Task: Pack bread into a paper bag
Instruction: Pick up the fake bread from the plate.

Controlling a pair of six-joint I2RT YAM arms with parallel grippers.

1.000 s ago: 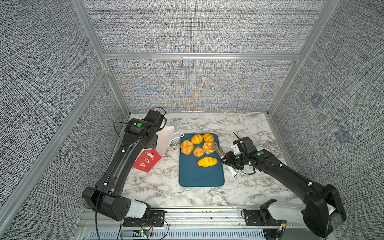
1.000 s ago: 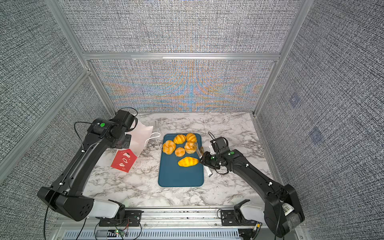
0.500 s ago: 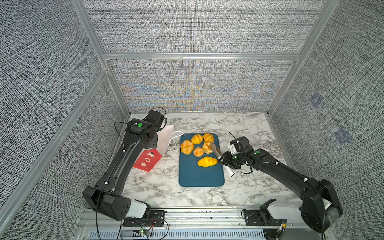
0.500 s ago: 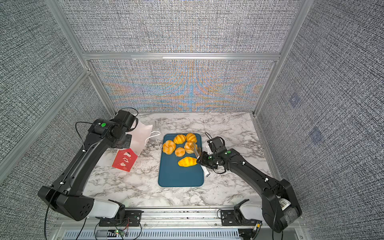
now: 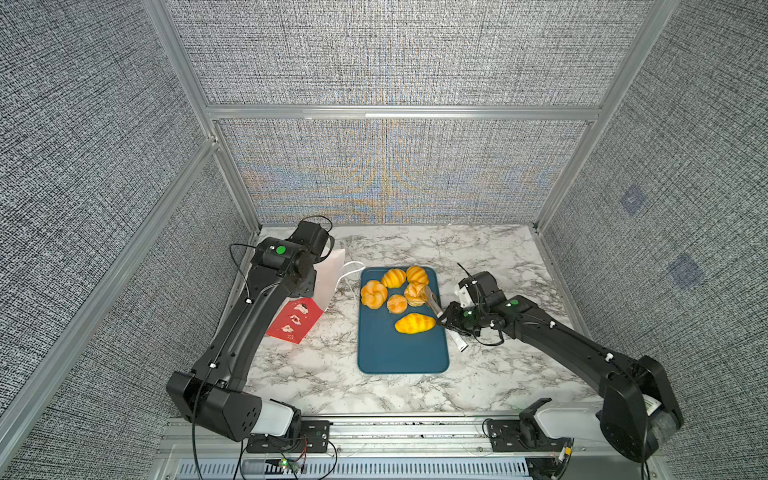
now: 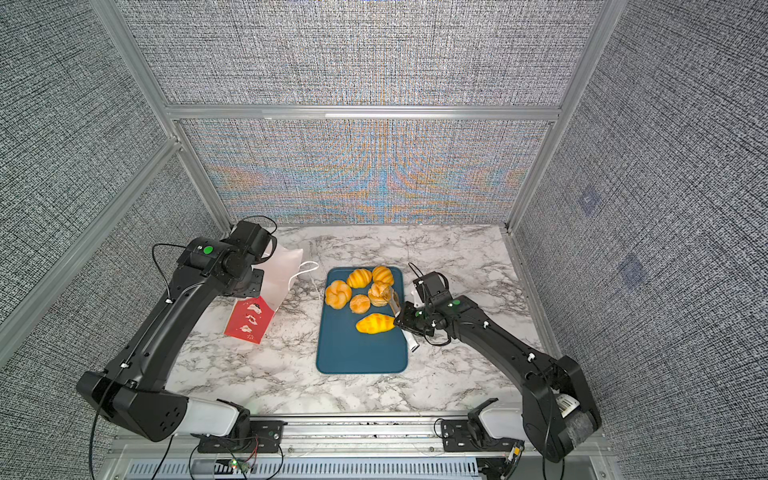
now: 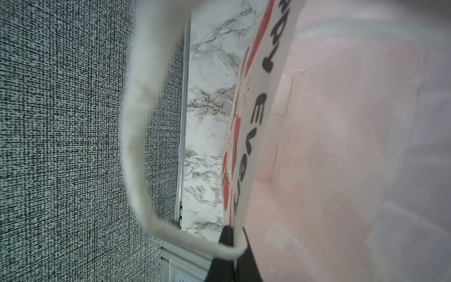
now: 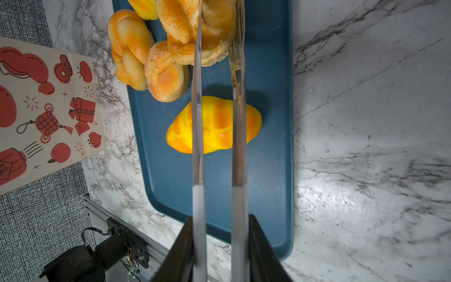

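At the bench's (image 5: 498,257) left, the left end effector (image 7: 230,240) is clenched on the tilted paper bag's (image 5: 328,278) rim. Six pieces of bread (image 5: 397,303) lie on the central blue tray (image 5: 399,353). The right end effector (image 8: 220,246) grasps metal tongs (image 8: 199,122), whose tips straddle a knot roll (image 8: 185,31).

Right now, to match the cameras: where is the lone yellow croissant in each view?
Both top views: yellow croissant in the middle of the blue tray, by the tongs.
Left wrist: not in it.
Right wrist: croissant under the tongs' two arms.
Shared landmark, left wrist excepted: blue tray.
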